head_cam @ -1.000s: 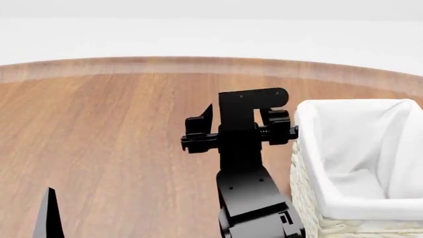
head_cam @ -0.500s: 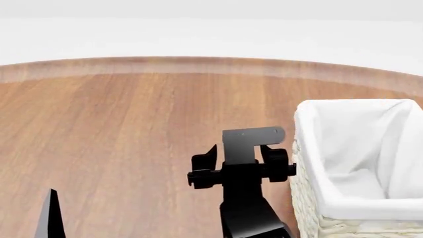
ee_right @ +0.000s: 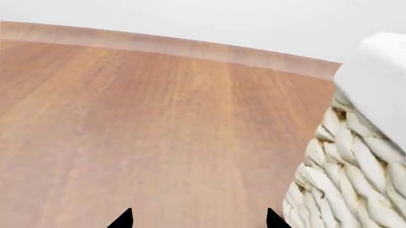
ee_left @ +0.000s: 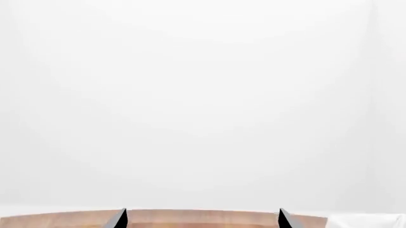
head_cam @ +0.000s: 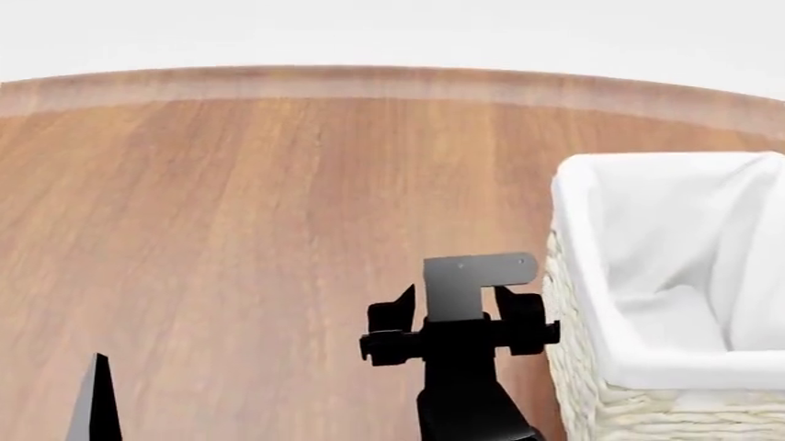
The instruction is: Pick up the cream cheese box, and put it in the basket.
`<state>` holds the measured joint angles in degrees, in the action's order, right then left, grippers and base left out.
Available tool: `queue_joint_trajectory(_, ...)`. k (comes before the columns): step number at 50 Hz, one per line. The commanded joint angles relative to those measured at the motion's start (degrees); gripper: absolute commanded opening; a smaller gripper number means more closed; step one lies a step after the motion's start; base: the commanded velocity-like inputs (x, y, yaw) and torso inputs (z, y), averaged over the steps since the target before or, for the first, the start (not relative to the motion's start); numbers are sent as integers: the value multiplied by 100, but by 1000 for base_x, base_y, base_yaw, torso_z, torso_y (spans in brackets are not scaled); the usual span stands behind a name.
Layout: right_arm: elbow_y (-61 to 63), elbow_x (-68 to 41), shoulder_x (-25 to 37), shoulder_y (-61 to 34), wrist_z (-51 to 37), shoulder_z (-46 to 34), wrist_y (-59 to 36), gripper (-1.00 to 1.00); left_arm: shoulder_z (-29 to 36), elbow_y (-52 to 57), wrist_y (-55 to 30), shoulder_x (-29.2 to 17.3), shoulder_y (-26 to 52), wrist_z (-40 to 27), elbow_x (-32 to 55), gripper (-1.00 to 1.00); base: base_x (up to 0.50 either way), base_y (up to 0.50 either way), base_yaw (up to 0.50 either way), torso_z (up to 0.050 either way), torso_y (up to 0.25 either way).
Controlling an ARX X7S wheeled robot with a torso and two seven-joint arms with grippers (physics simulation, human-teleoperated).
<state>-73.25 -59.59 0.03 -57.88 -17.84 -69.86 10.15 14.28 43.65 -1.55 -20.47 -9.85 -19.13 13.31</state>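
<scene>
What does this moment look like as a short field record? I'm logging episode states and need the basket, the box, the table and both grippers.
basket: at the table's right, white liner folded over its rim; the interior part in view shows only cloth
cream cheese box: not visible in any view
table: wooden, round-edged
right gripper: open, nothing between the tips, just left of the basket's woven wall
left gripper: open, holding nothing, aimed over the table's far edge
</scene>
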Motion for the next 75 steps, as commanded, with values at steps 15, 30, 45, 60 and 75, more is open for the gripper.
queue_joint_trajectory(15,-146,-660,-1,87,-19,-687,147,100,45,41,13,-70,-12,-57,23,100,0,0,0,0,-96)
queue_joint_trajectory(30,-163,-508,-1,249,12,-503,134,100,99,10,42,-90,0,-78,-1,100,0,0,0,0,-96)
queue_joint_trajectory(45,-168,-336,0,369,45,-315,90,100,127,-4,39,-113,21,-104,17,100,0,0,0,0,-91)
queue_joint_trajectory(60,-169,159,0,452,99,196,-82,100,138,-21,30,-125,37,-154,24,100,0,0,0,0,0)
queue_joint_trajectory(75,-165,465,-1,421,147,550,-101,-100,157,-17,30,-142,46,-187,31,100,0,0,0,0,0)
